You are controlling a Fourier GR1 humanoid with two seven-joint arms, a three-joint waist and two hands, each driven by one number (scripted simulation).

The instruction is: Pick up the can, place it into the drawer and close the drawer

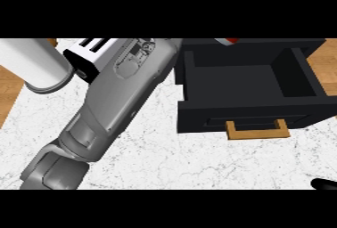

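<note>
Head view looks steeply down on the white marbled counter (197,164), which fills most of the picture. My left forearm (112,102) comes next in size. It runs grey from the lower left corner up to the top edge, where it is cut off, so my left hand is out of sight.

At right sits the black drawer (197,120), pulled open, with nothing showing on its dark floor. A white cylinder (33,62) stands at the upper left, and just beside it a white toaster (92,51) lies partly under my forearm. The drawer's front carries a wooden handle (256,131).

Only a black tip of my right hand (324,183) shows at the lower right edge; whether it is open or closed I cannot tell.

A red and white sliver at the top edge, behind the drawer's back wall and outside it, seems to be the can (228,41).
</note>
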